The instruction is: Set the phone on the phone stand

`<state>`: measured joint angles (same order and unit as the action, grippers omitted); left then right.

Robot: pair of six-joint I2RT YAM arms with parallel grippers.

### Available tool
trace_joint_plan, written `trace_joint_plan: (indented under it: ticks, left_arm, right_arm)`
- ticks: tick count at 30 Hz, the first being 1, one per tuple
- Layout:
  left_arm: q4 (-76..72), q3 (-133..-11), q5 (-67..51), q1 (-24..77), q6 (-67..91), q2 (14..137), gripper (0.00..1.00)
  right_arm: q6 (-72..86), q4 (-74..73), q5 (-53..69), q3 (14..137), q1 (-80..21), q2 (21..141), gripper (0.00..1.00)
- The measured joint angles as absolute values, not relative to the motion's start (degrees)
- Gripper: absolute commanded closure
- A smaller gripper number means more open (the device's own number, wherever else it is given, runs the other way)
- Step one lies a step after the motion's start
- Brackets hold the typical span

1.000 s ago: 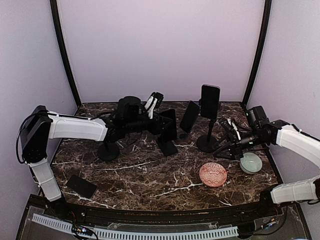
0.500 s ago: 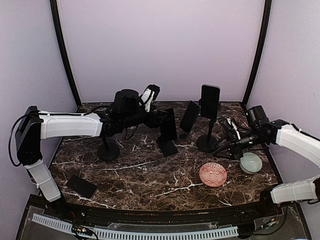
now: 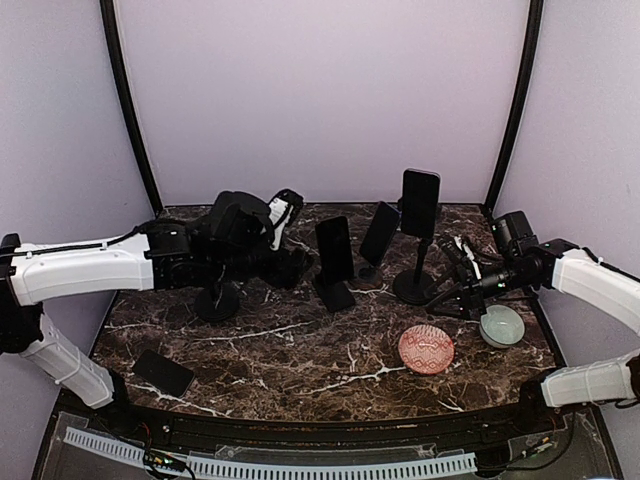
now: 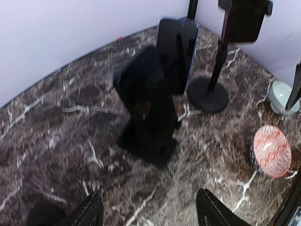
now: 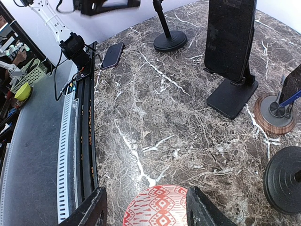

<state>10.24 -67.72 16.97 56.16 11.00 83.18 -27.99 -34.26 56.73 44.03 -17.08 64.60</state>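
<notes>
The phone (image 3: pixel 334 248) leans upright on the stand (image 3: pixel 335 295), seemingly seated; it looks stiff, light, glass-slick and breakable, best pinched across its long edges. The left gripper (image 4: pixel 149 195) hangs left of the stand, jaws apart, empty; the right gripper (image 5: pixel 146 190), well right of it, is likewise spread and empty. The table (image 3: pixel 300 350) is hard polished marble; other holders (image 3: pixel 414 287) crowd the stand's right.

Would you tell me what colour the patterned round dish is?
The dish is red with white motifs, clearest in the right wrist view.
</notes>
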Motion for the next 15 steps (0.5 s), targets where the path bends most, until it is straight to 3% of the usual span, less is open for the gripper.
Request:
trace_joint_plan:
  ticks: [5,8,15]
  left_arm:
    - [24.34,-62.30,23.53,61.84,28.84,82.70,0.28]
    - [33.34,-57.82,24.91,62.26,42.85,82.70,0.19]
    - [42.06,-44.69,25.21,62.00,69.47,76.09,0.12]
  right_arm:
    - [-27.99,-34.26,56.71,44.03,-17.08,64.51,0.43]
    - [-28.01,-34.26,56.71,44.03,-17.08,64.03,0.43]
    - [-27.99,-34.26,56.10,44.03,-17.08,63.05,0.43]
